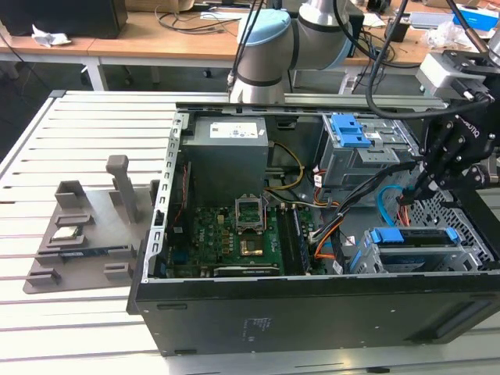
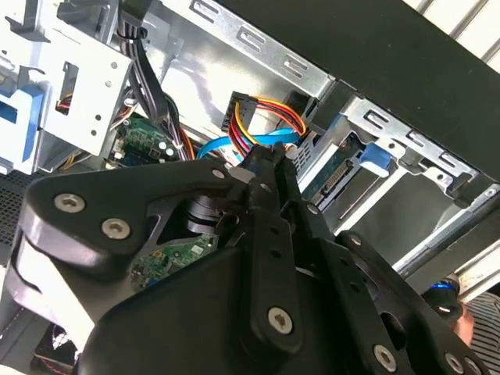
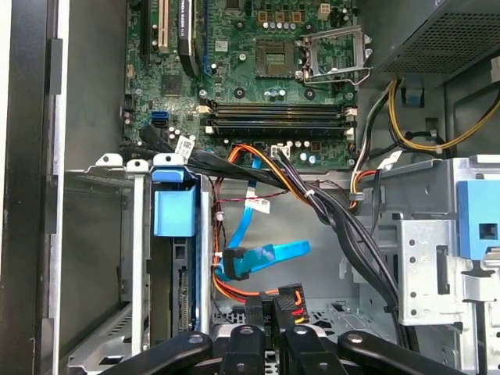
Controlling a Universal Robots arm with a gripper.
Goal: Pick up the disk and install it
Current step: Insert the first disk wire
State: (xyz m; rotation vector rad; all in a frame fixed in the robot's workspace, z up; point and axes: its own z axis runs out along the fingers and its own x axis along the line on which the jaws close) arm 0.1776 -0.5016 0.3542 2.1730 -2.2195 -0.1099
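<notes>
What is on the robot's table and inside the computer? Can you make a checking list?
Surface: slotted metal table carrying an open computer case and a grey fixture.
Job's things: disk, blue bracket showing, sits in the drive cage.
Clutter: processor chip on the fixture.
Tool: tool appears shut on a power connector beside the cage.
Cables: blue data cable loose; black cable bundle crossing the case.
Surroundings: wooden desks behind.

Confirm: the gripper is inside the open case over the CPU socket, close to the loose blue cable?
Not over the CPU socket: the exterior view shows the gripper at that view's right end of the case, by the drive cage. The loose blue cable is close by.
</notes>
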